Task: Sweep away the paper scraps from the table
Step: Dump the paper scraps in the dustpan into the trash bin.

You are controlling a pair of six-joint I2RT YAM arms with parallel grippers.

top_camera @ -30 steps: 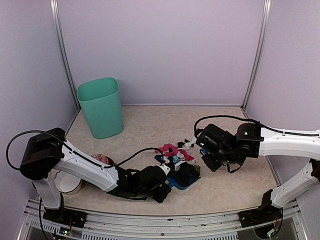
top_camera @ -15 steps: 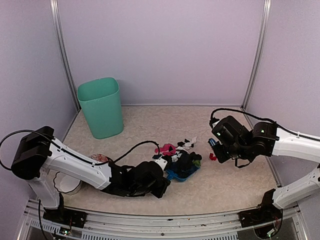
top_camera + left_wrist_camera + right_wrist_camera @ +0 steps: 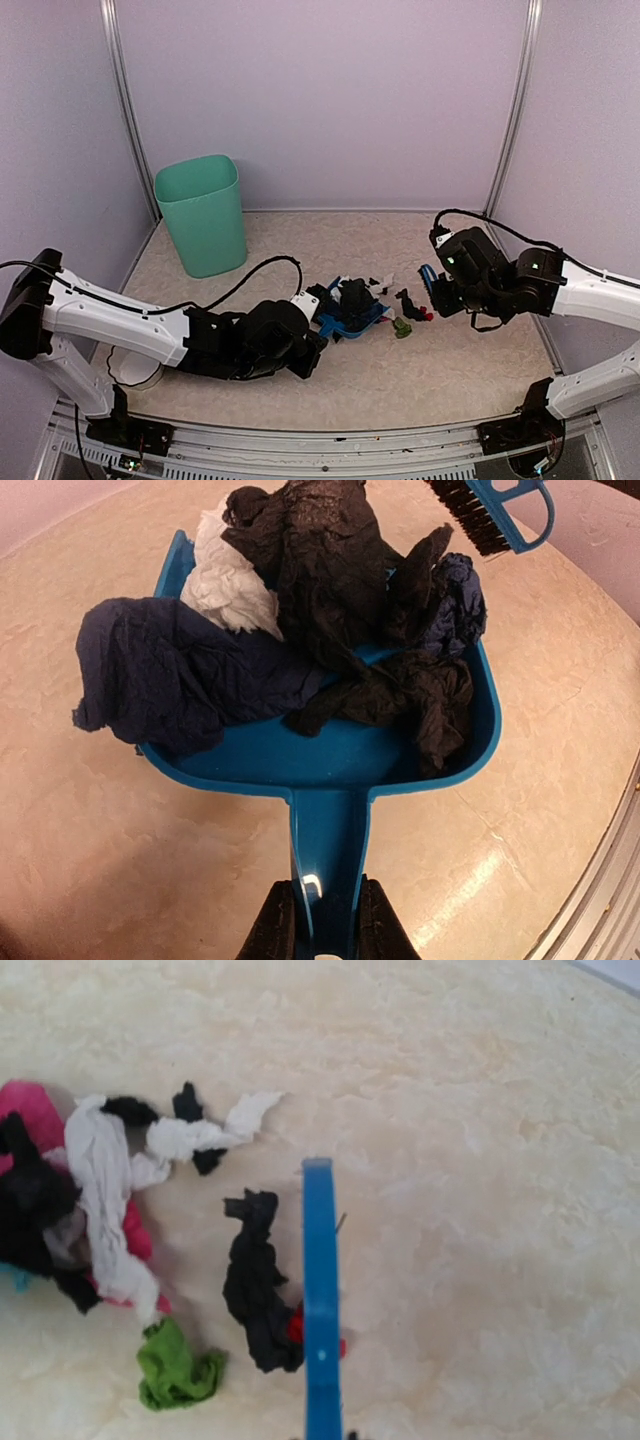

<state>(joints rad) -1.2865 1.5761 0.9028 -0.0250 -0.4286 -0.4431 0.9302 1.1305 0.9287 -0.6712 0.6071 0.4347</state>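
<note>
My left gripper (image 3: 322, 922) is shut on the handle of the blue dustpan (image 3: 330, 755), which holds several black, navy and white paper scraps (image 3: 320, 570). In the top view the dustpan (image 3: 352, 312) sits mid-table ahead of that left gripper (image 3: 303, 345). My right gripper (image 3: 443, 292) is shut on the blue hand brush (image 3: 428, 279), whose handle (image 3: 321, 1290) runs up the right wrist view. On the table (image 3: 500, 1160) beside the brush lie loose scraps: a black one (image 3: 252, 1278), a red one (image 3: 296, 1328), a green one (image 3: 178, 1368), and white ones (image 3: 105, 1195) with pink.
A teal waste bin (image 3: 203, 214) stands at the back left. A white bowl (image 3: 135, 372) sits by the left arm's base. A metal rail (image 3: 330, 440) runs along the front edge, and lilac walls close in the sides and back.
The left arm has lifted the loaded dustpan and moved it slightly to the left. The right arm has pulled the brush away to the right, leaving black, red and green scraps between them.
</note>
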